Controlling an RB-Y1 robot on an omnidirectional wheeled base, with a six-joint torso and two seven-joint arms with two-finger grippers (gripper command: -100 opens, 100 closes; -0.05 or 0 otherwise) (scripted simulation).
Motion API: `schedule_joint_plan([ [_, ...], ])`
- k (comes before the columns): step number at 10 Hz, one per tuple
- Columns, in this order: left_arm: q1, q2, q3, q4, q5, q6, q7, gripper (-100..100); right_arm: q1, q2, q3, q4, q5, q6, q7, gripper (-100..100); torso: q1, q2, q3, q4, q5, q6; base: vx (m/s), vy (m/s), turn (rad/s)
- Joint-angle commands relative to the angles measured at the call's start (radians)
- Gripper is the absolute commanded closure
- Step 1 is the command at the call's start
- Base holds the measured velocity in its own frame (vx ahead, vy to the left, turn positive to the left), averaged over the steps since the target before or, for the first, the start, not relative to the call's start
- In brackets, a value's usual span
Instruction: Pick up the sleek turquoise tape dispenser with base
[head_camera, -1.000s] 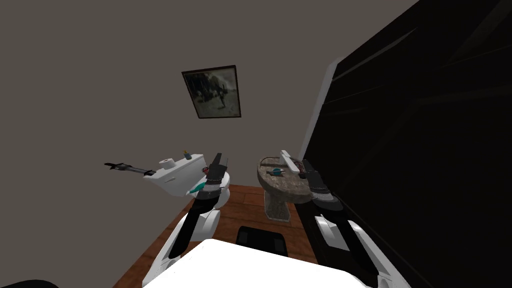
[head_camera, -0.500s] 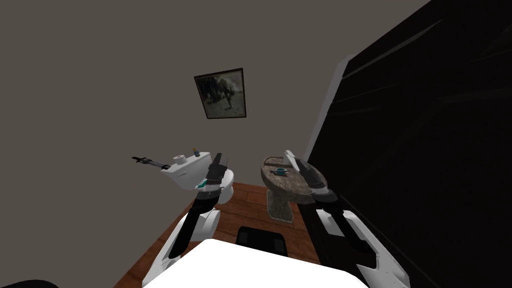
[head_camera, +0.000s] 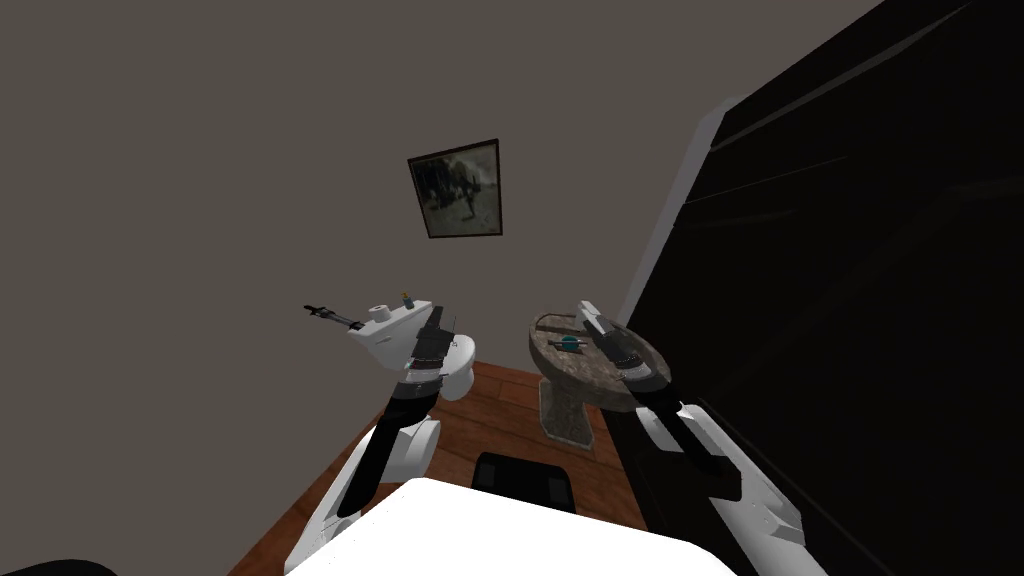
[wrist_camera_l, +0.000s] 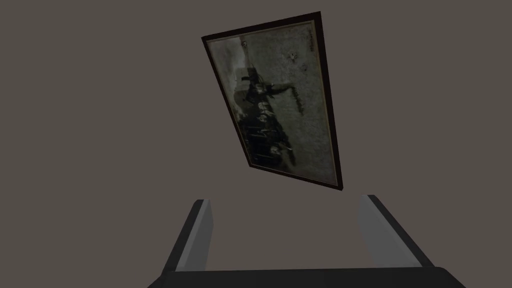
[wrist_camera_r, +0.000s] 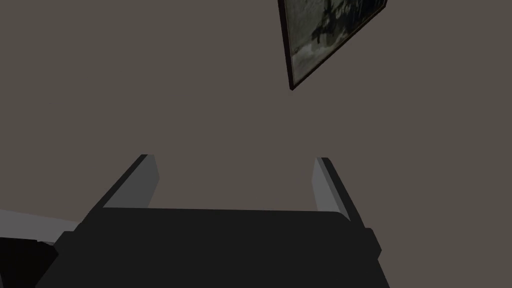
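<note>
A black area at 3 o'clock cuts off the room beside the stone sink, and floor lies open at the sink's 9 o'clock. The right gripper at the sink and the left gripper at the toilet both hold their fingers apart. You can barely resolve the turquoise tape dispenser in the basin.

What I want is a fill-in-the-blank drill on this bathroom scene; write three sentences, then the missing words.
1. The turquoise tape dispenser lies in the basin of the mottled pedestal ____.
2. The paper roll stands on the tank of the white ____.
3. The left gripper and the right gripper both have their fingers ____.
Missing words: sink; toilet; open.
</note>
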Motion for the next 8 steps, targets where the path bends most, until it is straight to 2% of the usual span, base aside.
schedule_joint_plan([
  [1,0.000,0.000,0.000,0.000,0.000,0.000,0.000,0,-0.019,-0.015,-0.005,0.033,0.038,-0.006,0.008,-100,0.000,0.000,0.000,0.000,0.000,0.000,-0.033,0.038,0.076],
  [2,0.000,0.000,0.000,0.000,0.000,0.000,0.000,0,-0.056,-0.045,-0.013,0.073,0.074,-0.018,0.023,-100,0.000,0.000,0.000,0.000,0.000,0.001,-0.039,0.047,0.127],
  [3,0.000,0.000,0.000,0.000,0.000,0.000,0.000,0,-0.056,-0.045,-0.013,0.086,0.096,-0.018,0.023,-100,0.000,0.000,0.000,0.000,0.000,0.000,-0.031,0.029,0.091],
  [4,0.000,0.000,0.000,0.000,0.000,0.000,0.000,0,-0.092,-0.076,-0.019,0.124,0.130,-0.030,0.037,-100,0.000,0.000,0.000,0.000,0.000,0.001,-0.036,0.036,0.174],
  [5,0.000,0.000,0.000,0.000,0.000,0.000,0.000,0,-0.092,-0.076,-0.019,0.141,0.155,-0.030,0.037,-100,0.000,0.000,0.000,0.000,0.000,0.000,-0.029,0.028,0.078],
  [6,0.000,0.000,0.000,0.000,0.000,0.000,0.000,0,-0.129,-0.107,-0.022,0.176,0.188,-0.042,0.051,-100,-0.001,0.000,0.000,0.000,0.000,0.001,-0.030,0.040,0.145],
  [7,0.000,0.000,0.000,0.000,0.000,0.000,0.000,0,-0.129,-0.107,-0.022,0.198,0.216,-0.042,0.051,-100,0.000,-0.001,0.000,0.000,0.000,0.000,-0.027,0.034,0.099],
  [8,0.000,0.000,0.000,0.000,0.000,0.000,0.000,0,-0.165,-0.139,-0.023,0.239,0.246,-0.053,0.065,-100,0.000,-0.001,0.000,0.000,0.000,0.001,-0.028,0.044,0.147],
])
